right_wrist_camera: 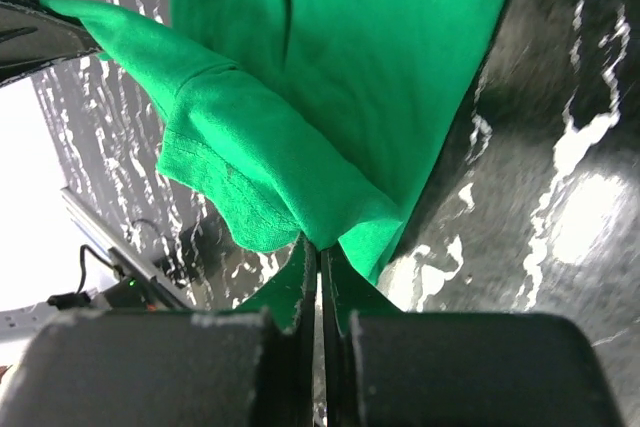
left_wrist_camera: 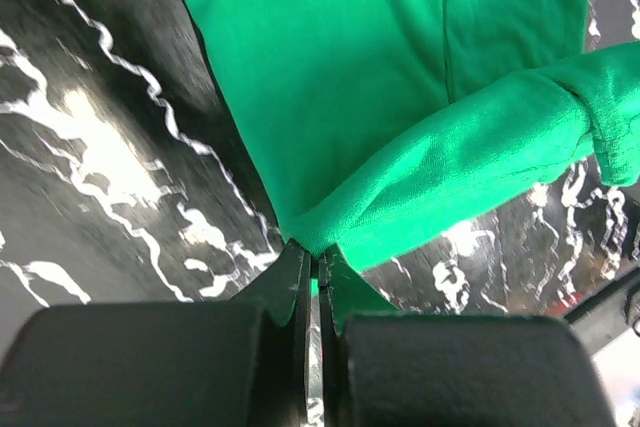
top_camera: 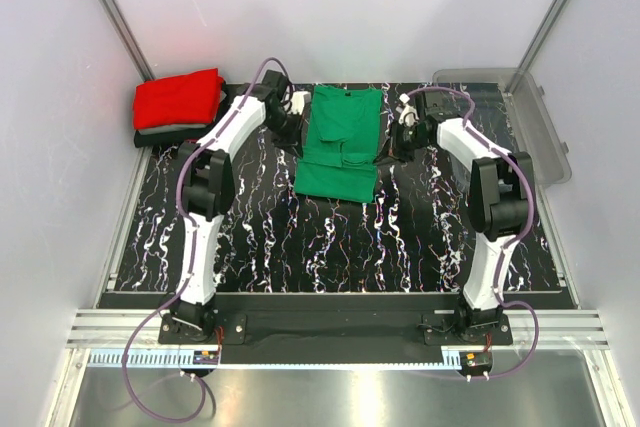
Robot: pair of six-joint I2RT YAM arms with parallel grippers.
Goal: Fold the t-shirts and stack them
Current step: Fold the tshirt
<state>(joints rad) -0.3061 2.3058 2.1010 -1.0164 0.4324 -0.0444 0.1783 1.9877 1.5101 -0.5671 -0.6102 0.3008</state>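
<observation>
A bright green t-shirt (top_camera: 341, 142) lies partly folded lengthwise at the back middle of the table, its far end towards the back wall. My left gripper (top_camera: 291, 130) is shut on the shirt's left edge, and the cloth (left_wrist_camera: 400, 117) rises from its pinched fingertips (left_wrist_camera: 317, 259). My right gripper (top_camera: 394, 137) is shut on the shirt's right edge (right_wrist_camera: 300, 97), cloth bunched at its tips (right_wrist_camera: 320, 244). At the back left a folded red t-shirt (top_camera: 178, 99) rests on a folded dark one (top_camera: 160, 135).
A clear plastic bin (top_camera: 525, 117) stands at the back right corner. The black marbled tabletop (top_camera: 330, 237) stretches from the shirt to the arm bases. Grey walls close in the left, back and right sides.
</observation>
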